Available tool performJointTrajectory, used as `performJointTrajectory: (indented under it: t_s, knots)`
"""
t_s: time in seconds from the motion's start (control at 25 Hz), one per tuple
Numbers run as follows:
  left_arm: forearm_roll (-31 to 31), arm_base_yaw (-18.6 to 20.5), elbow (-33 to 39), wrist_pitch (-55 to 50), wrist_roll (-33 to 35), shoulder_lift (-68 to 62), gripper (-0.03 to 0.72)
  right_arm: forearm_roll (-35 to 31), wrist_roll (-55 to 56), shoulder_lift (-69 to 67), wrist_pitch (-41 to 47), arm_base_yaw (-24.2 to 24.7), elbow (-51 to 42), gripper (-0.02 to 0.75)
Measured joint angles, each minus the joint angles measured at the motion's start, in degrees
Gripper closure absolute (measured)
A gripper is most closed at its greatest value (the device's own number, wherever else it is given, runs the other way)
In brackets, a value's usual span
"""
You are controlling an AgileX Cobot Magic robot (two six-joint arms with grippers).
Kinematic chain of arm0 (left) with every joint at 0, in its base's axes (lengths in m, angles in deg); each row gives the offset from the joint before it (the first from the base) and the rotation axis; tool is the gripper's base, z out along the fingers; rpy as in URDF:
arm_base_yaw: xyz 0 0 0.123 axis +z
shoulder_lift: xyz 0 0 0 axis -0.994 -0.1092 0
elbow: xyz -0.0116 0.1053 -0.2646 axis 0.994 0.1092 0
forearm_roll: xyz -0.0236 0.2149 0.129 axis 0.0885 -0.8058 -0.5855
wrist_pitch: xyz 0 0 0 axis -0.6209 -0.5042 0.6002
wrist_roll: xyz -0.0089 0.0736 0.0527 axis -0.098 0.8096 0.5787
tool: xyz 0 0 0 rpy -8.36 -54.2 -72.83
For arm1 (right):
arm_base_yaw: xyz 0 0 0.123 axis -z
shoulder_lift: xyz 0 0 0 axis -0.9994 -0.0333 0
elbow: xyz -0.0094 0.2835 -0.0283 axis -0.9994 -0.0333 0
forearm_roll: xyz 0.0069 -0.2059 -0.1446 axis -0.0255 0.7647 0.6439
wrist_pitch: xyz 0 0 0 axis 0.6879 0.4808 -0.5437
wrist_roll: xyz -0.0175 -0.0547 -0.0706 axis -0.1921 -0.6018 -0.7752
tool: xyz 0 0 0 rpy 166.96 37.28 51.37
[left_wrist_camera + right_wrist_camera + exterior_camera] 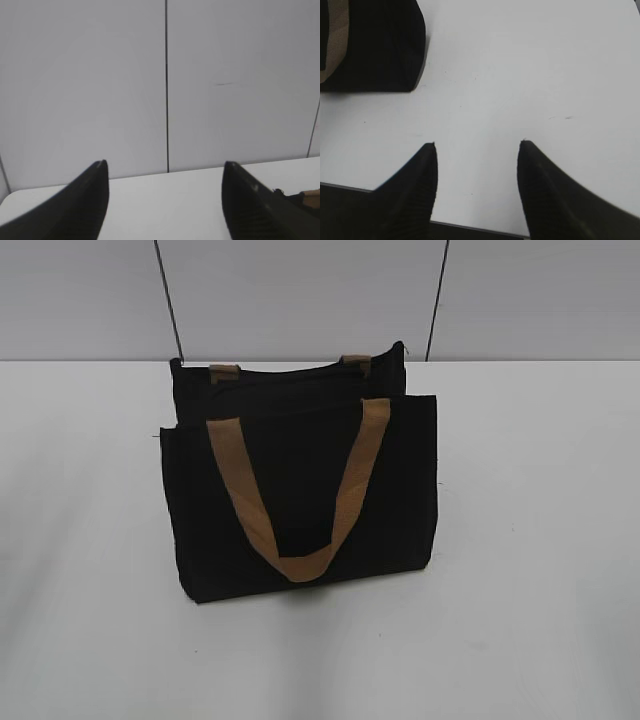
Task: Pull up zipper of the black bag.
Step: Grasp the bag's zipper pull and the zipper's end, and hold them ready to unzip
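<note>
The black bag (300, 490) stands in the middle of the white table, its front pocket panel facing me and a tan handle (300, 490) hanging down the front. The zipper pull is not visible; the top edge (290, 365) shows black fabric and the tan ends of the rear handle. Neither gripper shows in the exterior view. My left gripper (165, 170) is open and empty, over bare table, with a bit of the bag (300, 197) at its right edge. My right gripper (477, 145) is open and empty near the table's front edge, the bag's corner (380, 45) lying far up left of it.
A white table (540, 540) carries the bag. A pale wall with dark vertical seams (170, 300) stands behind. The table's front edge (470, 225) shows under the right gripper.
</note>
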Motion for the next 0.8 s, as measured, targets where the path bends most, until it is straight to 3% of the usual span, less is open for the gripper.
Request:
performJointTrajectory:
  t_s: [0.2,0.48,0.8]
  knots:
    - [-2.34,-0.65,10.58,30.21,0.00,-16.95,0.159,0.00,0.00,0.00,0.00,0.00,0.00,0.335]
    - [-16.83,-0.65,14.21,42.52,-7.06,-40.58,0.159,-0.04,0.00,0.00,0.00,0.00,0.00,0.335]
    - [-30.06,-0.65,12.09,64.03,-7.84,-67.87,0.159,-0.04,0.00,0.00,0.00,0.00,0.00,0.335]
